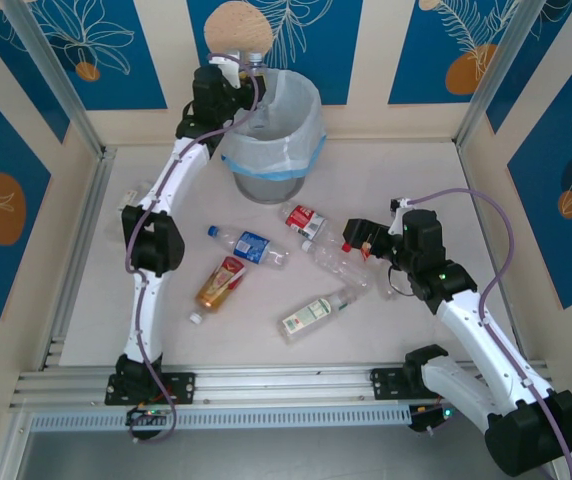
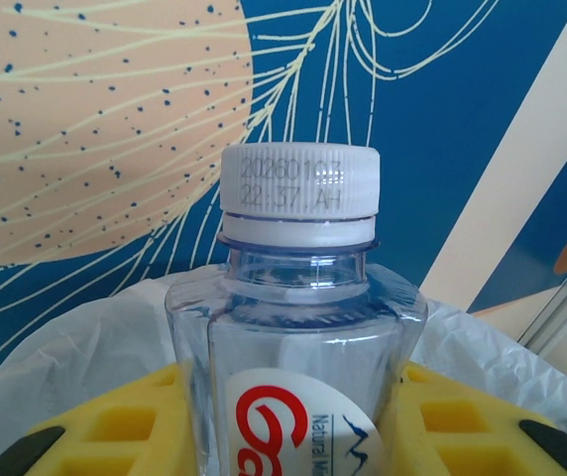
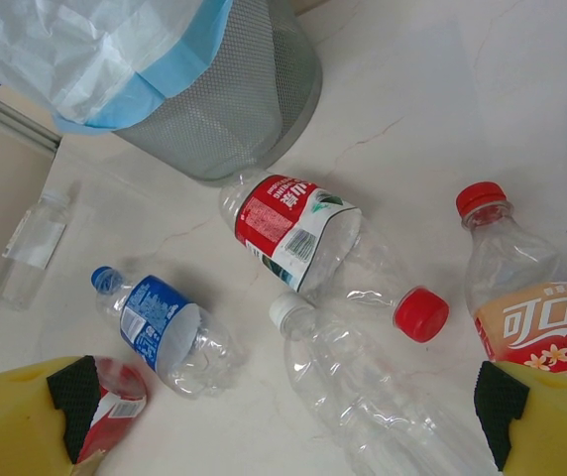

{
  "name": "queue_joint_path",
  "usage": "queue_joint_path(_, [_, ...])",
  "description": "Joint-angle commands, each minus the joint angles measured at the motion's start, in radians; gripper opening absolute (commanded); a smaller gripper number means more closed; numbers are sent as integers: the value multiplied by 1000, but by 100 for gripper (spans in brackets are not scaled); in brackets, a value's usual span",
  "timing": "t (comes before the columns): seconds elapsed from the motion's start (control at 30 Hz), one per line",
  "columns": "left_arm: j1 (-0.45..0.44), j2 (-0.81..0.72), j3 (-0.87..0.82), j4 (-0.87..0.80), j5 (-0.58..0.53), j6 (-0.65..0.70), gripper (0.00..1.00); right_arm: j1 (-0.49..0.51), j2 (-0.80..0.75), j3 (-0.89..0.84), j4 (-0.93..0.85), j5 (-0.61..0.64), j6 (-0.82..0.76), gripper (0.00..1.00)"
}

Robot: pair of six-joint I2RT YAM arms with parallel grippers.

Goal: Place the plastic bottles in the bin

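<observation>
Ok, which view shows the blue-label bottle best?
Right wrist: the blue-label bottle lies close and whole, its blue cap and label plain. The top view shows it small, mid-table, nearer the arms than the bin.

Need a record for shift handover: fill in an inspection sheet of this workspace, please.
Surface: pale table, no spills seen.
Job's things: bin with white bag liner at the far side; white-capped bottle held at its far-left rim; lying loose: blue-label bottle, red-label bottle, green-white bottle, gold-red bottle, clear crushed bottle.
Clutter: nothing seen.
Grippers: left gripper shut on the white-capped bottle; right gripper open, over the loose bottles, holding nothing.
Cables: purple cable looping off the right arm; another along the left arm.
Surroundings: blue-and-cream patterned panels; metal rail at the near edge.
</observation>
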Motion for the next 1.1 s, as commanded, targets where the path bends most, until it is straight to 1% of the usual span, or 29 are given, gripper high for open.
queue_joint_path(0.0, [-11,0,46,6,-4,23,27,11,-12,23,-11,21,-7,99])
queue_joint_path(0.03, [-11,-2,46,3,-8,23,34,11,-14,23,-11,22,-6,99])
queue_joint_path(0.1, [-11,-8,47,-7,-32,14,56,12,-13,22,-11,27,-4,99])
queue_joint_path(0.17, [-11,-15,48,-11,-55,2,74,11,-12,20,-11,33,-2,99])
queue_joint_path(0.23, [-11,-22,48,-14,-60,-5,85,11,-8,20,-13,39,3,99])
queue_joint_path(0.27, [-11,-27,48,-17,-57,-11,88,11,-7,19,-14,42,5,99])
queue_joint_path(0.4, [-10,-49,47,-20,-5,-37,94,11,-3,23,-36,77,20,99])
queue_joint_path(0.47, [-11,-68,48,-33,14,-56,99,12,1,26,-70,124,36,100])
queue_joint_path(0.53, [-11,-88,48,-60,15,-82,99,9,3,27,-114,165,39,99])
queue_joint_path(0.63, [-11,-126,46,-124,17,-116,99,-13,19,34,-193,188,6,99])
queue_joint_path(0.73, [-11,-171,44,-194,37,-146,99,-72,61,51,-286,171,-18,99])
queue_joint_path(0.8, [-11,-204,30,-230,65,-164,99,-121,99,58,-324,118,-35,100])
queue_joint_path(0.83, [-12,-227,8,-240,79,-172,99,-137,120,68,-336,92,-42,100])
queue_joint_path(0.93, [-18,-312,-105,-234,101,-188,99,-139,185,100,-358,69,-53,99])
queue_joint_path(1.07, [-33,-459,-328,-189,75,-163,99,-142,264,129,-359,101,-61,100])
